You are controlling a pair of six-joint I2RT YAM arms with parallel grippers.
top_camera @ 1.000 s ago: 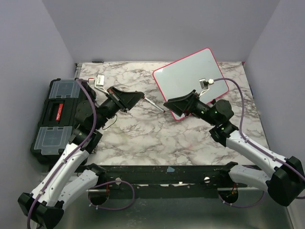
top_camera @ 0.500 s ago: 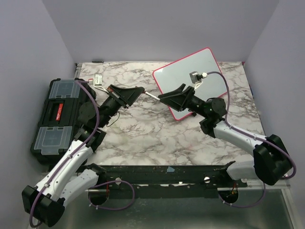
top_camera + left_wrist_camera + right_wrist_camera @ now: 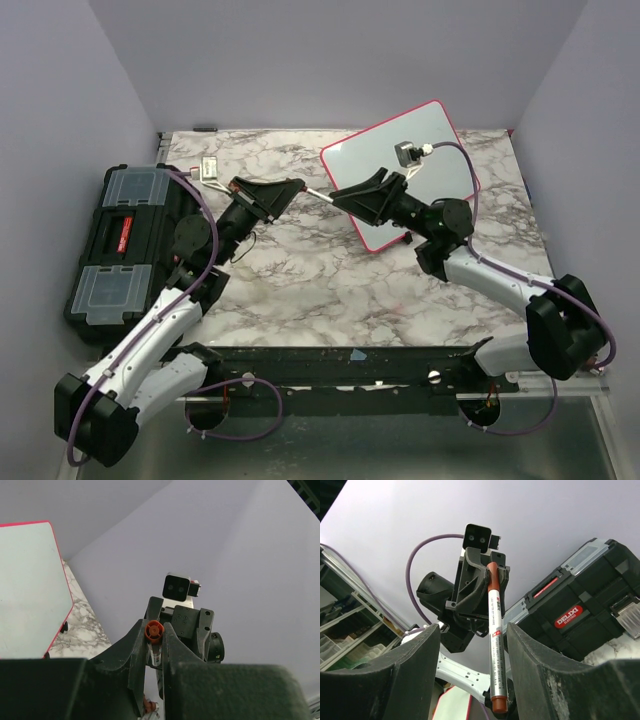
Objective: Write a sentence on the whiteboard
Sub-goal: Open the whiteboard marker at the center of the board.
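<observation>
The whiteboard [image 3: 400,165], white with a pink-red rim, lies at the back right of the table and also shows at the left of the left wrist view [image 3: 25,590]. I see no sentence on it. My left gripper [image 3: 290,188] is shut on a silver marker [image 3: 318,193] with red-brown ends, held level above the table. In its own view the marker's end [image 3: 154,629] sits pinched between the fingers. My right gripper [image 3: 345,197] faces it head-on. The marker [image 3: 495,645] reaches between the right gripper's [image 3: 472,630] open jaws, with a gap on each side.
A black toolbox [image 3: 120,240] with clear lid compartments sits at the table's left edge, and is also in the right wrist view [image 3: 575,615]. Purple walls close the sides and back. The marble tabletop [image 3: 300,280] lies below both grippers.
The right gripper has moved left to meet the left one, and its jaws have narrowed around the marker's free end. The left arm slightly moved the marker.
</observation>
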